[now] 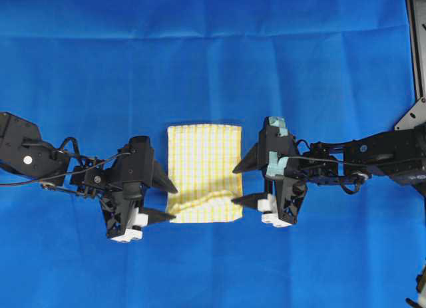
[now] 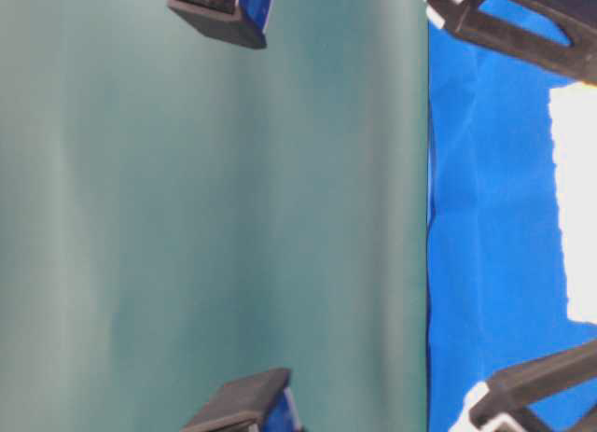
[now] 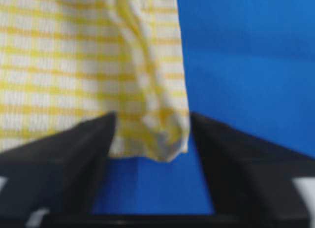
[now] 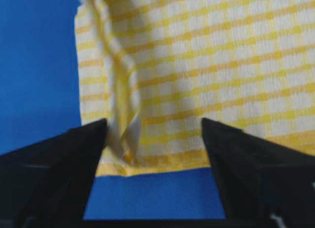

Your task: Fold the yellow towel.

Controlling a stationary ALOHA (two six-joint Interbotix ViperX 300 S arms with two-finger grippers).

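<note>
The yellow towel [image 1: 204, 173] lies folded into a small rectangle on the blue cloth, its near edge slightly rumpled. At its left side my left gripper [image 1: 174, 203] is open beside the near-left corner. In the left wrist view that puffed-up corner [image 3: 152, 134] sits between the spread fingers [image 3: 74, 154] with blue cloth showing around it. My right gripper [image 1: 234, 185] is open at the towel's right edge. The right wrist view shows a raised fold of hem [image 4: 120, 134] and the towel's edge [image 4: 162, 161] between the wide-spread jaws of the right gripper [image 4: 152, 122].
A large blue cloth [image 1: 213, 62] covers the whole table. A metal frame [image 1: 418, 55] runs along the right edge. In the table-level view a green backdrop [image 2: 215, 217] fills the left, and the towel shows as a pale patch [image 2: 574, 199].
</note>
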